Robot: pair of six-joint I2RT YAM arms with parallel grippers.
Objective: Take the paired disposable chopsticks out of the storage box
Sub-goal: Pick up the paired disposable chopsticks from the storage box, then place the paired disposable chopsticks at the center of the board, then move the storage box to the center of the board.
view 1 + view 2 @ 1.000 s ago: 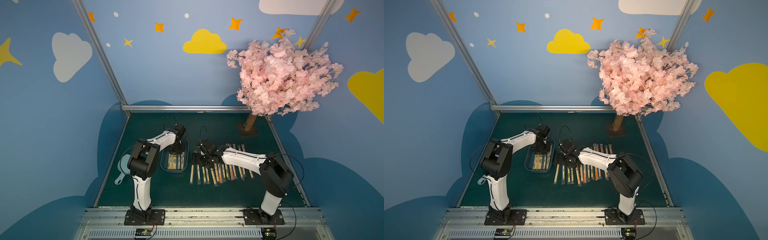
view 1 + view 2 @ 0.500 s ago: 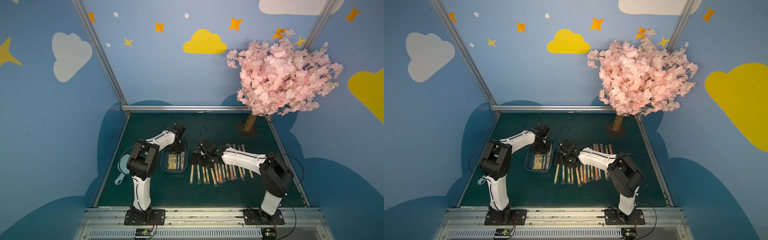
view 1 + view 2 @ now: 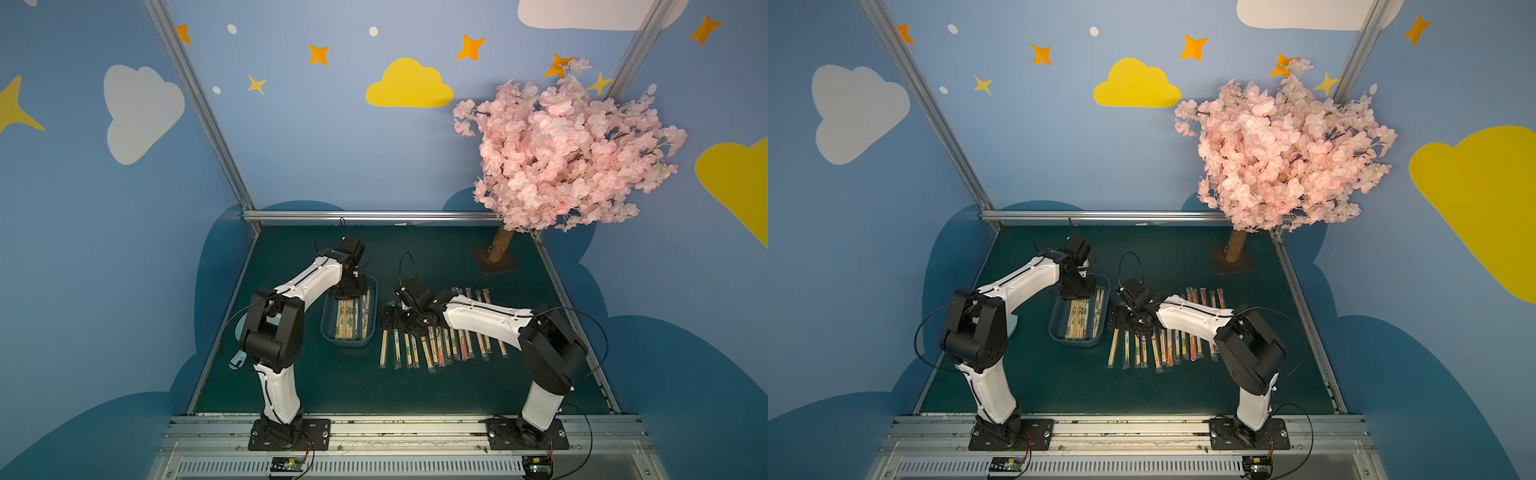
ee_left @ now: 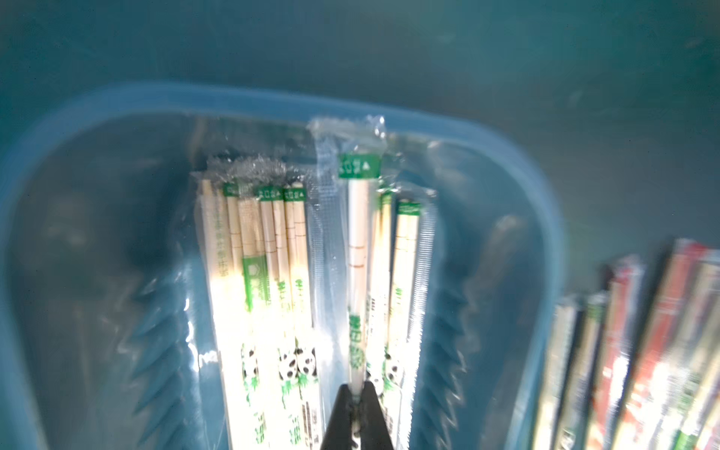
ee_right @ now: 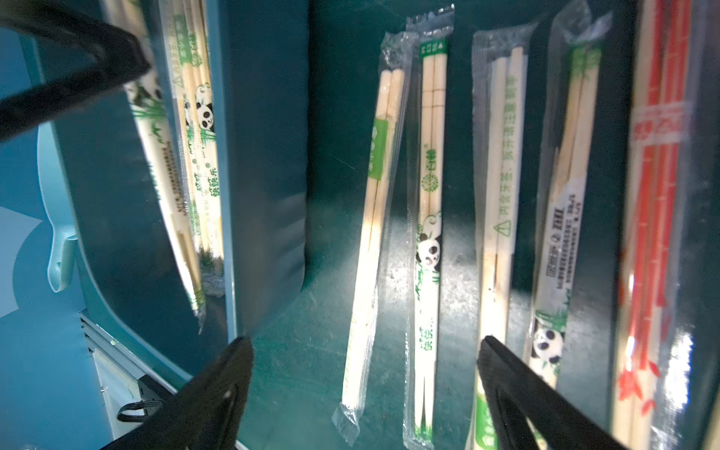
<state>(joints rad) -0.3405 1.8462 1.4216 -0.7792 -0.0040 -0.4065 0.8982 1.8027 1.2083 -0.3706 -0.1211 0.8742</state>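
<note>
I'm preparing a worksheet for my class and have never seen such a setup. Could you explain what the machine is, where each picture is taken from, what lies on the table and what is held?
The machine is two robot arms, a left arm and a right arm, bolted at the table's front. Two pictures look down from overhead, nearly alike; two come from cameras on the wrists. On the green mat sit a clear bluish storage box holding wrapped chopsticks and, beside it, a row of chopsticks. The pink blossom tree is decoration. The left fingers are shut on one wrapped pair in the box; the right fingers stand open over the row, holding nothing.
</note>
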